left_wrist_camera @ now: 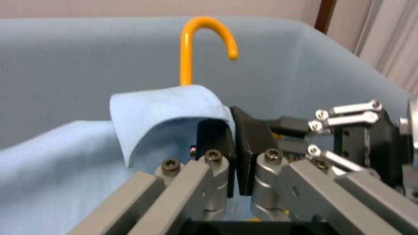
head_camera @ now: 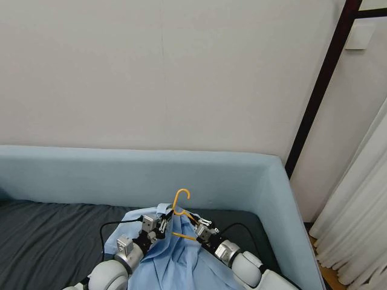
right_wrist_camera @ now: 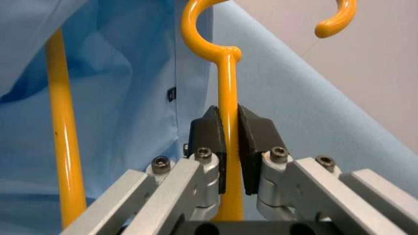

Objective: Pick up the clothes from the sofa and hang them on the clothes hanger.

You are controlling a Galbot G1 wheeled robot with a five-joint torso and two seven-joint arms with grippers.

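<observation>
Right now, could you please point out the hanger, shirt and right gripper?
hanger [left_wrist_camera: 207,21], left wrist view, top of hook.
shirt [head_camera: 169,266], head view, draped front.
right gripper [right_wrist_camera: 232,131], right wrist view, between its fingertips.

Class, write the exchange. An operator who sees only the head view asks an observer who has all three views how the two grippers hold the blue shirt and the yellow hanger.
Operator: In my head view the right gripper is close to the hanger. What is it gripping?
Observer: In the right wrist view, its pads are clamped on either side of a yellow bar of the hanger, below the loop.
Operator: And the left gripper, by the shirt?
Observer: In the left wrist view it is shut on the shirt's collar, and the hook stands upright just behind.
</observation>
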